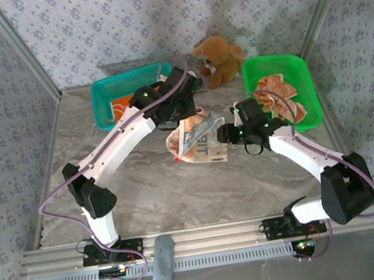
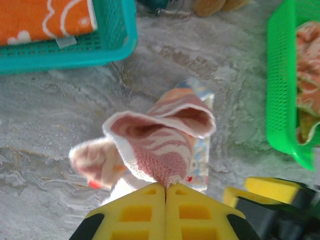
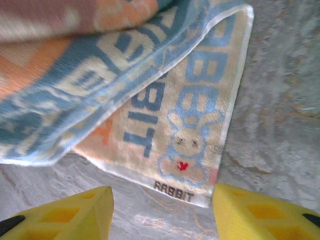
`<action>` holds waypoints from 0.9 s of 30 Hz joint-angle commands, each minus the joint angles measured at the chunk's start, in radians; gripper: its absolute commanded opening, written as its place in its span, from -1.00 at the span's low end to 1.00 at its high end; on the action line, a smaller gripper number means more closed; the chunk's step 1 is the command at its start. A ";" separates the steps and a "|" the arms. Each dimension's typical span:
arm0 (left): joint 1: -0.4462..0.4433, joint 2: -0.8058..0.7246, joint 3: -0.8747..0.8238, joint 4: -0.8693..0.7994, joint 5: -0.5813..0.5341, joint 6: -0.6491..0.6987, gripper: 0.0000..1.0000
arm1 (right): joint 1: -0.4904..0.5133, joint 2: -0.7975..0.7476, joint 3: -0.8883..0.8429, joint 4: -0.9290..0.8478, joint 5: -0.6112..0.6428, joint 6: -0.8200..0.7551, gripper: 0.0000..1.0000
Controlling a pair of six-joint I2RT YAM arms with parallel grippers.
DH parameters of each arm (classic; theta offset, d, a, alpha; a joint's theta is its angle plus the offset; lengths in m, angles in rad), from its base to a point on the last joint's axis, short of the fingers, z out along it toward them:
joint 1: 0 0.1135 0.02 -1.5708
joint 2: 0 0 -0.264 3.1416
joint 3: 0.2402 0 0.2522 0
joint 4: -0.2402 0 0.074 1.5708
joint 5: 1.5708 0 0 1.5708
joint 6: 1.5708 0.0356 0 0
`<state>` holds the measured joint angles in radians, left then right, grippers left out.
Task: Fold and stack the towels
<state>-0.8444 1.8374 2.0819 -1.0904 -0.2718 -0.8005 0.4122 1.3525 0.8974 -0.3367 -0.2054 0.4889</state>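
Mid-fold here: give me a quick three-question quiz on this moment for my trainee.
1. True or false: the left tool is shut on the rabbit towel.
2. Which basket holds the flat orange towel? A green basket, B teal basket, C neither.
3. Fill in: the jaws of the right tool stand ____.
Key: 1 true; 2 B; 3 open.

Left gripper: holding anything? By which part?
The left gripper is shut on the rabbit towel, pinching a bunched fold. The right gripper is open, holding nothing.
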 commanded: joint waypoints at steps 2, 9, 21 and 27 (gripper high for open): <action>-0.025 0.057 0.233 -0.116 -0.039 0.039 -1.00 | 0.023 0.032 0.003 0.043 -0.032 0.015 0.13; -0.036 0.195 0.529 -0.299 -0.094 0.037 -1.00 | -0.019 0.016 0.006 0.022 -0.022 -0.011 0.14; 0.112 -0.292 -0.655 0.139 0.037 -0.151 -1.00 | 0.003 0.053 0.035 -0.007 -0.037 -0.017 0.13; 0.132 -0.396 -0.973 0.290 0.100 -0.195 -1.00 | 0.098 0.120 0.064 -0.006 -0.017 0.037 0.13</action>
<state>-0.7090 1.4704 1.1690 -0.9398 -0.2230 -0.9512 0.4706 1.4441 0.9276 -0.3180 -0.2272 0.4923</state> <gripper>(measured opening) 0.048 0.566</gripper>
